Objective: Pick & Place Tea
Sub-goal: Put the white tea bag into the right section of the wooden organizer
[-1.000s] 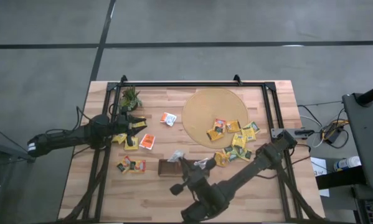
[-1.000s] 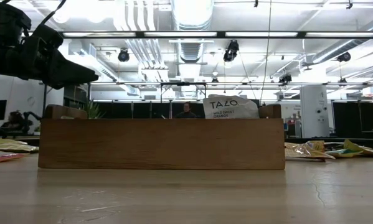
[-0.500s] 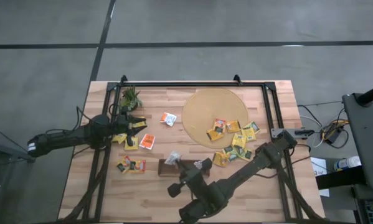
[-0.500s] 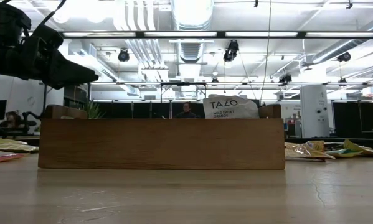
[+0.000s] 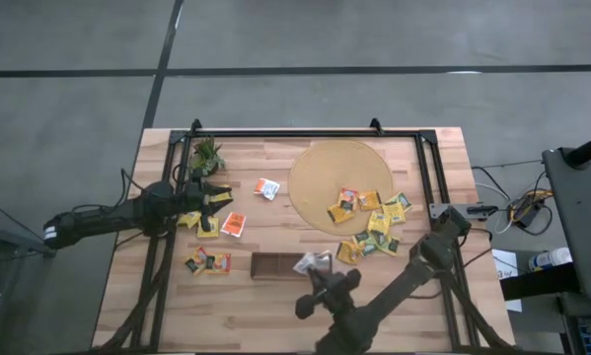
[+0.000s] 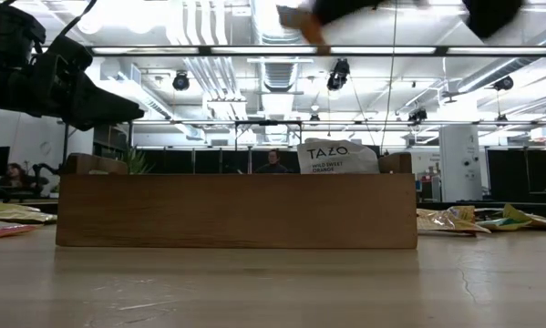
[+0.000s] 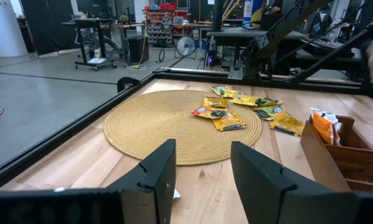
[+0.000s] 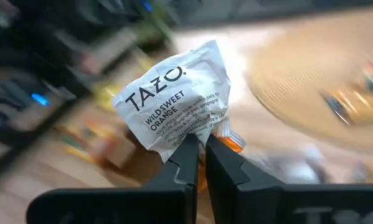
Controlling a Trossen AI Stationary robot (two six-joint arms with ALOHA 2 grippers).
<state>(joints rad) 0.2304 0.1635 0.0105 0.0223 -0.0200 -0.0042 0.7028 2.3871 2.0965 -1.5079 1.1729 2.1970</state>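
My right gripper (image 8: 200, 155) is shut on a white tea sachet (image 8: 174, 99) printed TAZO, above the dark brown tray (image 5: 273, 264) near the table's middle. It also shows blurred at the low view's top (image 6: 309, 14). Another TAZO sachet (image 6: 336, 157) stands in the tray's right end. Several yellow sachets (image 5: 369, 212) lie on the round mat (image 5: 320, 168) and by its near right rim. More sachets (image 5: 206, 261) lie at the left. My left gripper (image 7: 202, 180) hangs open and empty over the left side (image 5: 214, 205). My right gripper pinches the sachet's crumpled edge (image 8: 195, 134) between its two fingertips. The fingers come slanting down from the table's near side. The sachet sticks out beyond the fingertips, bent and lifted clear, over the tray.
A small green plant (image 5: 206, 155) stands at the far left. An orange sachet (image 5: 234, 224) and a white-and-orange one (image 5: 267, 187) lie between plant and tray. A black frame (image 5: 305, 133) runs around the table's far and side edges.
My right gripper has swung toward the table's right edge and sunk, rolling its wrist, with the sachet still pinched. The sachet has gone from over the tray's left part to over its right part, and the tray's left end now shows bare.
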